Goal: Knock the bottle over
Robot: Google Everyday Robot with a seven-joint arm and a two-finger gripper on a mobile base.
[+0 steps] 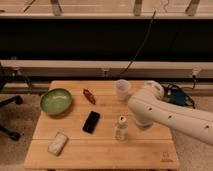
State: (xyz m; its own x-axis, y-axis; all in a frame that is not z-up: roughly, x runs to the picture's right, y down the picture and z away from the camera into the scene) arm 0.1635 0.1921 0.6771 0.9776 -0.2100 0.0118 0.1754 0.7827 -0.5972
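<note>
The bottle [120, 128] is small and pale with a white cap. It stands upright near the middle of the wooden table [100, 152]. My white arm [165, 114] reaches in from the right. Its bulky end sits just right of the bottle, very close to it. The gripper [134, 121] is at that end, largely hidden behind the arm. The translucent white cup [122, 89] stands behind the bottle, next to the arm's upper edge.
A green bowl [56, 101] sits at the table's back left. A small red-brown object [89, 95] lies right of it. A black phone [91, 121] lies left of the bottle. A pale flat block [58, 143] lies at the front left. A chair base [9, 106] stands left of the table.
</note>
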